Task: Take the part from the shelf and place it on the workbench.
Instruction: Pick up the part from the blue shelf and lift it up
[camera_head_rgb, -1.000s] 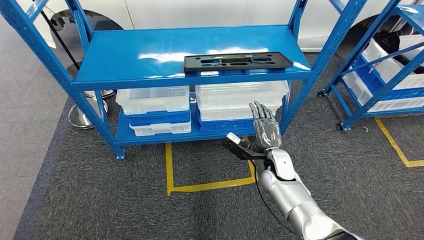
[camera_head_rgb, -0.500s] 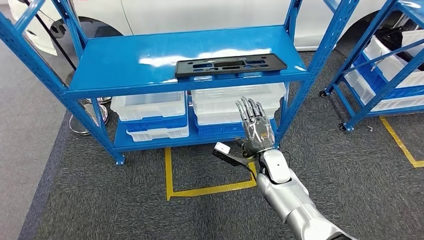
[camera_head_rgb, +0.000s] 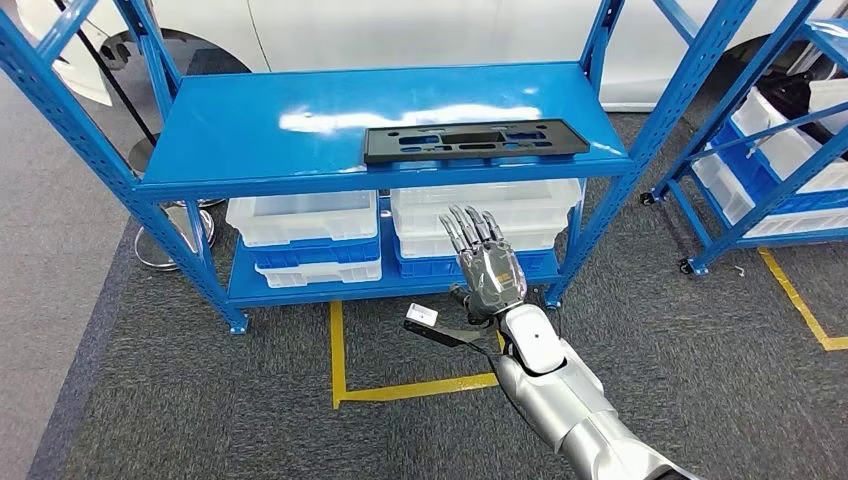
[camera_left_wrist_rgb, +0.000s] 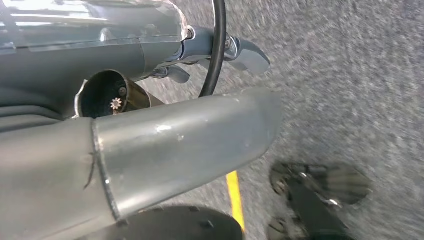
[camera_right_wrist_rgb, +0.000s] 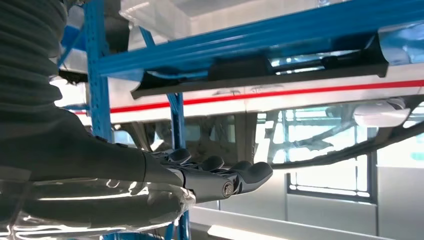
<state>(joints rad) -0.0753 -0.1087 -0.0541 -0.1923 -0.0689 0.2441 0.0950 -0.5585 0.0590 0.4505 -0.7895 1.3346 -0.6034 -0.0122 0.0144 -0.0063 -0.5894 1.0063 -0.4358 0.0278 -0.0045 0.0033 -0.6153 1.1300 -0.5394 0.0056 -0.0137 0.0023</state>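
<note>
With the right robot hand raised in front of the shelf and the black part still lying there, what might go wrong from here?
1. The right robot hand sits higher than the shelf board's front edge; reaching in too low may knock it.
2. The black part lies flat near that edge, long and thin, so a poor grip may tip it or push it off.
3. The left robot hand hangs low, so a one-handed lift seems likely and the part could sag.

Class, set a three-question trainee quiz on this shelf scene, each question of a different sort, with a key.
1. True or false: the black part lies on the top shelf.
2. The right hand is: A) holding the part, B) open, higher than the shelf's front edge, C) inside a bin.
3. What stands on the lower shelf?

Key: 1 true; 2 B; 3 stacked white and blue bins.
</note>
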